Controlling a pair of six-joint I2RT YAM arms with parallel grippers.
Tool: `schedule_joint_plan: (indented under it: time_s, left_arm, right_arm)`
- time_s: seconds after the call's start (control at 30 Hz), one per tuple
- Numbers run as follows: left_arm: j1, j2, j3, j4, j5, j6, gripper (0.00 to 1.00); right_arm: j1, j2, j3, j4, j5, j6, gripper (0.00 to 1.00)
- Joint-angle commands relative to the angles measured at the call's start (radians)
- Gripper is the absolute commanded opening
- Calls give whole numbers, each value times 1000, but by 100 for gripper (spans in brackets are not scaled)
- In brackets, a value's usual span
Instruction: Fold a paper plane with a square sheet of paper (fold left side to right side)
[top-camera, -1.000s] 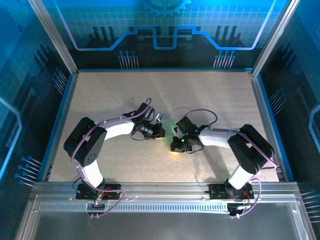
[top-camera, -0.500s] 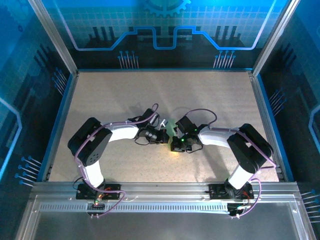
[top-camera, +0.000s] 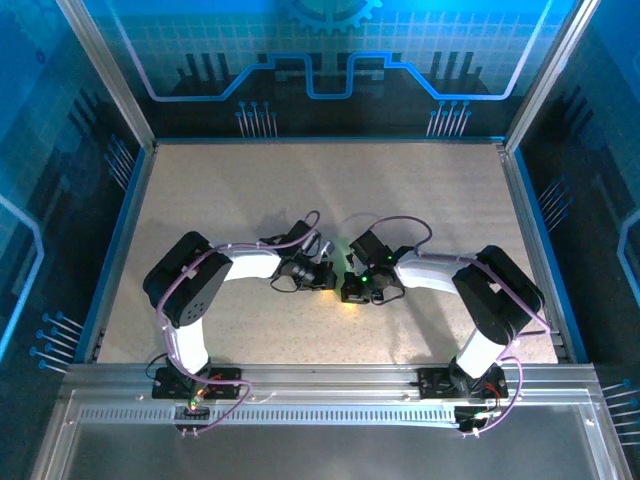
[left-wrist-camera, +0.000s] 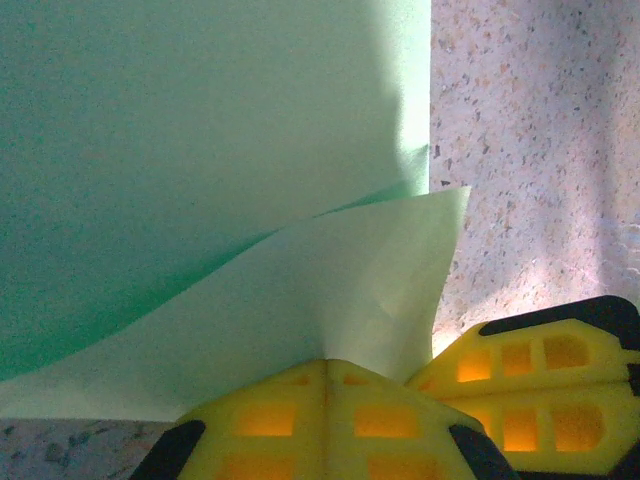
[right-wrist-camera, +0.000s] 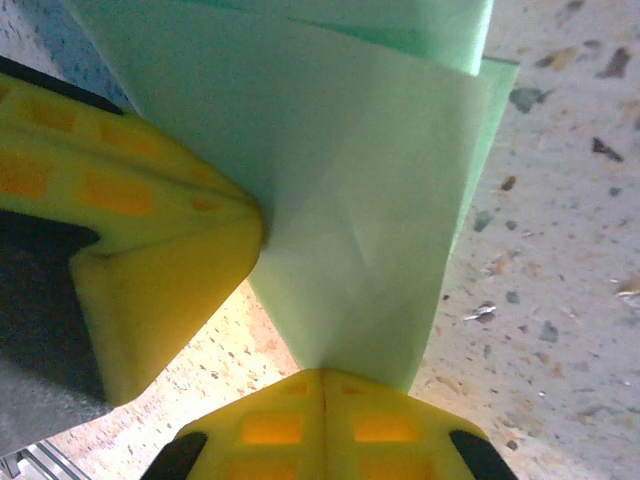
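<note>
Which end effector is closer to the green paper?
Neither, it's a tie. The left end effector is shut on the green paper, and the right end effector is shut on it too, right beside.

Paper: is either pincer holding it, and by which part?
Both. The left pincer is shut on the paper at the edge of its raised flap; the right pincer is shut on the folded corner beside it.

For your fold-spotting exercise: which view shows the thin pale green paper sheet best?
Left wrist: the thin pale green paper sheet spreads widest, straight edge and lifted flap clear. Right wrist shows one creased, layered corner; from the top, the left gripper and right gripper hide most of it.
</note>
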Motion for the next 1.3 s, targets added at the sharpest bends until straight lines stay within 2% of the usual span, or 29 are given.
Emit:
schedule_joint_plan:
  time_s: [0.0, 0.37, 1.07, 1.27]
  left_arm:
    - [-4, 20, 14, -17, -57, 36, 6]
    - [26, 21, 8, -4, -76, 45, 6]
    - [225, 21, -28, 85, -101, 91, 6]
    - [253, -68, -17, 60, -86, 76, 6]
  right_arm:
    - [-4, 91, -49, -135, 109, -18, 0]
    - [-3, 96, -47, -153, 109, -20, 0]
    - [-4, 79, -59, -153, 106, -25, 0]
    - [-4, 71, -64, -139, 103, -18, 0]
